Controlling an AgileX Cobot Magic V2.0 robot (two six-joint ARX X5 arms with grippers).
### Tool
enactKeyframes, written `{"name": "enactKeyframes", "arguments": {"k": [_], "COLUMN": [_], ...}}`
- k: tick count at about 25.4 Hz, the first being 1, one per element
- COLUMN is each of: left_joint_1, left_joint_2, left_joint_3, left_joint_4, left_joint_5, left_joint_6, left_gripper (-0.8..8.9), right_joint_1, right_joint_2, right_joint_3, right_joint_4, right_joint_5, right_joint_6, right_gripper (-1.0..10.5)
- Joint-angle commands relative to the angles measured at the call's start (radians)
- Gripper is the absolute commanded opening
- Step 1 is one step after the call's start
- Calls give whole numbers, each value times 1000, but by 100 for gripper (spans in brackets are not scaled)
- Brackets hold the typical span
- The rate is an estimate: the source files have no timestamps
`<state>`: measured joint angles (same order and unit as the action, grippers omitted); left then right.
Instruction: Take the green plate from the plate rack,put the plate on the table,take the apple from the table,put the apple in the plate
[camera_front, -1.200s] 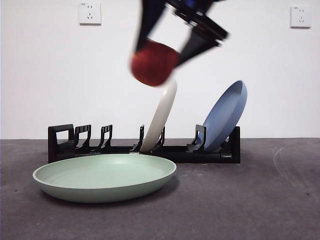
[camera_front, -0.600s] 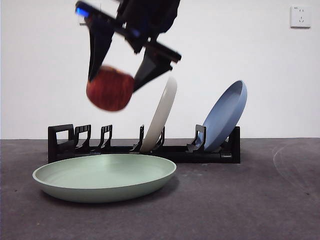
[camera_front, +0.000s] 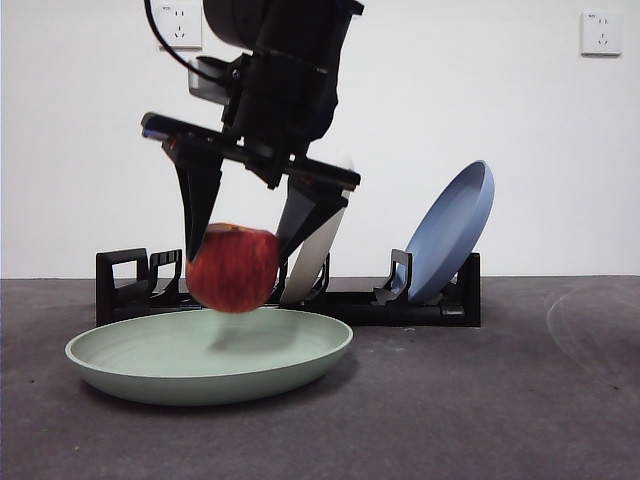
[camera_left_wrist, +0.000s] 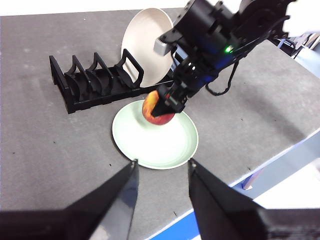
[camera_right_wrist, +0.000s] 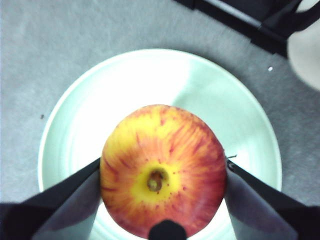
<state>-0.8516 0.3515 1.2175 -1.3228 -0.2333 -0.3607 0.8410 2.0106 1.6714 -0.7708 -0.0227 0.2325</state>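
Right gripper (camera_front: 243, 250) of two black jaws, clenched on the round red apple with yellow-orange streaks (camera_front: 232, 268), one jaw against each side of the fruit. The apple hangs just above the middle of the large, round, shallow, pale sage-green plate (camera_front: 300, 362), stem upward as the right wrist view shows (camera_right_wrist: 162, 170); a soft shadow lies on the plate floor beneath it, and whether fruit and plate touch cannot be told. The green plate lies flat on the flat dark grey, mottled table (camera_front: 500, 400), just in front of the long low black plastic plate rack (camera_front: 150, 285). In the rack, an upright cream-white plate (camera_front: 318, 255) stands partly hidden behind the right arm, and a tilted blue plate (camera_front: 450, 232) leans at the far end; the slots beside the squared loop handle hold nothing. Left gripper (camera_left_wrist: 161, 170), jaws parted and grasping nothing, hovers well apart from the green plate (camera_left_wrist: 130, 137), looking down on the apple (camera_left_wrist: 155, 111) and the rack (camera_left_wrist: 85, 90).
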Motion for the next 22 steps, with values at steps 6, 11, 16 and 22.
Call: {"name": "enactKeyframes", "arguments": {"k": [6, 11, 16, 22], "left_joint_1": [2, 2, 2, 2], "left_joint_2": [-5, -5, -5, -5], "left_joint_3": [-5, -5, -5, -5], "left_joint_4": [6, 5, 5, 5], "left_joint_5": [2, 5, 4, 4], "left_joint_6": [-7, -11, -13, -13], "left_gripper": [165, 165, 165, 165], "right_joint_1": [21, 31, 31, 31], "right_joint_2": [66, 94, 94, 94], "right_joint_3": [3, 3, 3, 3], "right_joint_4": [-18, -22, -27, -42], "right_joint_5": [5, 5, 4, 5], "right_joint_6": [7, 8, 11, 11], "right_gripper": [-11, 14, 344, 542]}}
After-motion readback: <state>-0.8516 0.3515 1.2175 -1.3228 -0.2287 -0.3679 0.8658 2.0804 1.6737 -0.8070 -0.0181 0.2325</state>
